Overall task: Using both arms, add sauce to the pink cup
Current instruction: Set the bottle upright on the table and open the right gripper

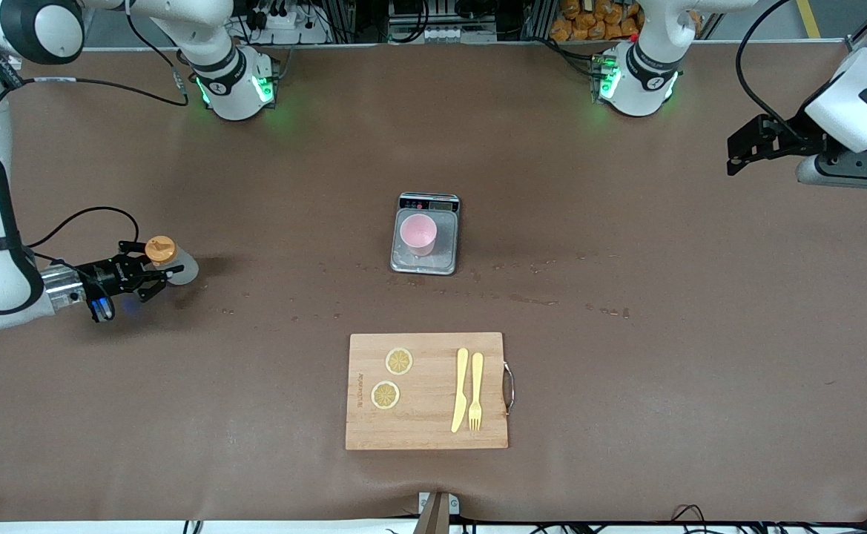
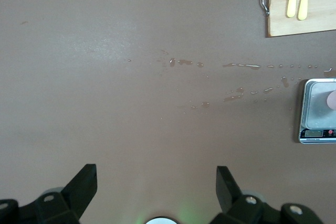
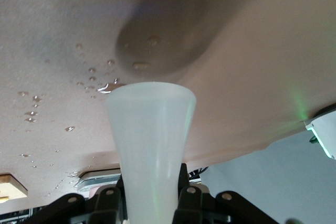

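The right arm's black two-finger gripper (image 1: 153, 276) is clamping the translucent greyish squeeze bottle with the orange nozzle cap (image 1: 170, 259) (image 3: 149, 145) — the bottle is sitting between the fingers, lifted over bare brown table toward the right arm's end. The small pale pink plastic tumbler (image 1: 418, 233) is standing on the grey kitchen scale's tray (image 1: 426, 236), well apart from the bottle. The left arm's black gripper (image 2: 156, 187) is waiting spread wide over the table's other end — holding nothing.
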Controlling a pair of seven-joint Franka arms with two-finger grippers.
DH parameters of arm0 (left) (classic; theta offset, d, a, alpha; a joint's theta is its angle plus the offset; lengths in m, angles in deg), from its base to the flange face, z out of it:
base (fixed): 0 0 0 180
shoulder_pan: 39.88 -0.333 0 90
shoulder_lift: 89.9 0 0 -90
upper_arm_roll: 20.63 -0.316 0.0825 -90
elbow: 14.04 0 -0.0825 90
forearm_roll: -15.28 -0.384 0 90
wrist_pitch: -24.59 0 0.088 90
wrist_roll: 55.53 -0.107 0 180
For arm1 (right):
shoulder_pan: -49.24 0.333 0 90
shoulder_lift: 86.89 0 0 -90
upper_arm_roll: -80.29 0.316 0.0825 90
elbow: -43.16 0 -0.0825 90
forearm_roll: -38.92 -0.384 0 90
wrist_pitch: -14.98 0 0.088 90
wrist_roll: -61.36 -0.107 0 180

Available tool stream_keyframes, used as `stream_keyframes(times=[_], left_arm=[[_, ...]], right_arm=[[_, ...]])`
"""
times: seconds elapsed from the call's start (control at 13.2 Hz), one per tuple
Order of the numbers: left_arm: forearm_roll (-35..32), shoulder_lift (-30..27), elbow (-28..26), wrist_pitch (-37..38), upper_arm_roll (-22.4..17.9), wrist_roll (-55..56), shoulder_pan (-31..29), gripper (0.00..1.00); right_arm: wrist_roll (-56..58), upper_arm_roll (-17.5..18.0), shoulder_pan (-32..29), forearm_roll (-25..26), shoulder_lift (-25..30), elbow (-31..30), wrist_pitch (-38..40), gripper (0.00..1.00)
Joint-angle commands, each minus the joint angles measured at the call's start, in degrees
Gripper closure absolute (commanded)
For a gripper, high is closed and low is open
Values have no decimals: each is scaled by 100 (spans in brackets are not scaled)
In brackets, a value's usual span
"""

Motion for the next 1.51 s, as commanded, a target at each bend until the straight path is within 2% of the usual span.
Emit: stream_keyframes(times=[0.0, 0.3, 0.38, 0.45, 0.53, 0.61, 0.91, 1.13, 1.44], left_arm=[[-45, -8, 3, 42, 32, 107, -17, 0], [-80, 1, 20, 16, 32, 45, -26, 0], [-71, 1, 29, 7, 32, 36, -26, 0], [-71, 1, 29, -2, 32, 36, -26, 0], [-71, 1, 21, -19, 32, 36, -26, 0], [-71, 1, 12, -20, 32, 36, -26, 0], [-36, -8, 12, -28, 23, 28, -26, 0], [-27, 1, 12, -55, 23, 36, -26, 0], [-27, 1, 20, -46, 14, 19, -35, 0]], right_arm=[[374, 104, -260, -176, -123, 31, 132, 67], [490, 104, -585, -185, -203, 39, 194, 66], [516, 104, -603, -220, -290, 57, 194, 57], [533, 104, -629, -316, -361, 66, 185, 42], [525, 104, -647, -369, -440, 75, 167, 15], [525, 104, -647, -431, -501, 75, 167, 0], [446, 104, -639, -414, -493, 355, 220, 0], [280, 70, -647, -326, -423, 828, 833, 0], [-20, 26, -665, 113, -396, 1568, 1414, 0]])
